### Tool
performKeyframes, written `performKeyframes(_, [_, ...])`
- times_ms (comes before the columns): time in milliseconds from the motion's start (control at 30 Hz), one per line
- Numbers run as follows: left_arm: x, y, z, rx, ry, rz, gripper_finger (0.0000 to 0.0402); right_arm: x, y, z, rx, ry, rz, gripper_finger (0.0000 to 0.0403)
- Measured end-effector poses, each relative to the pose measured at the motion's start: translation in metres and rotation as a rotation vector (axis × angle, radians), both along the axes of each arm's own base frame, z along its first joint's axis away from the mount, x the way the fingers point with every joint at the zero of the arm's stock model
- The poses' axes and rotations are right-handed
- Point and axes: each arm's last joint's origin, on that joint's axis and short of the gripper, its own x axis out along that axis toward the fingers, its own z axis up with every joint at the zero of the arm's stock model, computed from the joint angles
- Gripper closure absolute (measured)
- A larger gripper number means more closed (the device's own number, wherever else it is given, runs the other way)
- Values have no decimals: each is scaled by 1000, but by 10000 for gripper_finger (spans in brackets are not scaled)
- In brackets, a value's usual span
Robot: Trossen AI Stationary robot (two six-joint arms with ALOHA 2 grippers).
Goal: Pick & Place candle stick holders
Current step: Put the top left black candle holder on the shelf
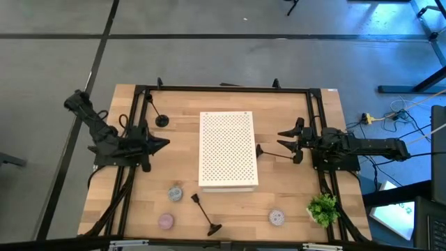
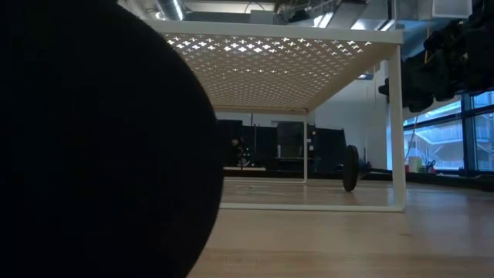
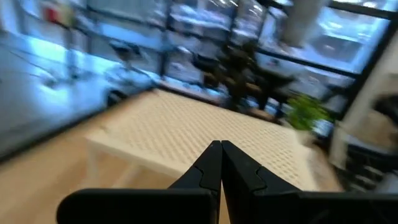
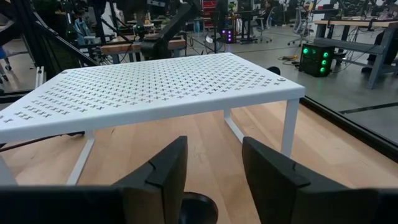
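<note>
Three black holders show from above, and one lies on its side just beside the board, on the board's right. Its round base stands on edge next to the board and its thin stem runs away from the board toward my right gripper. Its long axis therefore lies almost flat across the table, a little slanted.

My right fingers are partly spread and I see nothing clamped between them. The right wrist view shows a dark round end low in the gap, but I cannot tell if it touches either finger. My left gripper is closed and empty, moving on the board's left.

I judge this to be the approach to the pick. Next I need to line my left gripper up across the stem of the back-left holder, come down, and close on it without rolling the holder.

The front holder and the pucks lie well apart from me.
</note>
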Motion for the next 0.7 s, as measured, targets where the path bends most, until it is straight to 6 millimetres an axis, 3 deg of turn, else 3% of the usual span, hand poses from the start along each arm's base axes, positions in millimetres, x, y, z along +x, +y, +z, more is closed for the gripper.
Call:
performKeyframes(100, [10, 2, 3, 72, 7, 75, 400, 0, 0, 0, 0, 0, 0, 245])
performKeyframes(233, [14, 8, -11, 67, 165, -16, 400, 0, 0, 0, 0, 0, 0, 245])
performKeyframes(333, [6, 23, -12, -8, 286, 140, 400, 0, 0, 0, 0, 0, 0, 245])
performKeyframes(533, [-21, 51, -37, -150, 472, 544, 400, 0, 0, 0, 0, 0, 0, 245])
performKeyframes(700, [-13, 54, -39, -176, 451, 626, 400, 0, 0, 0, 0, 0, 0, 245])
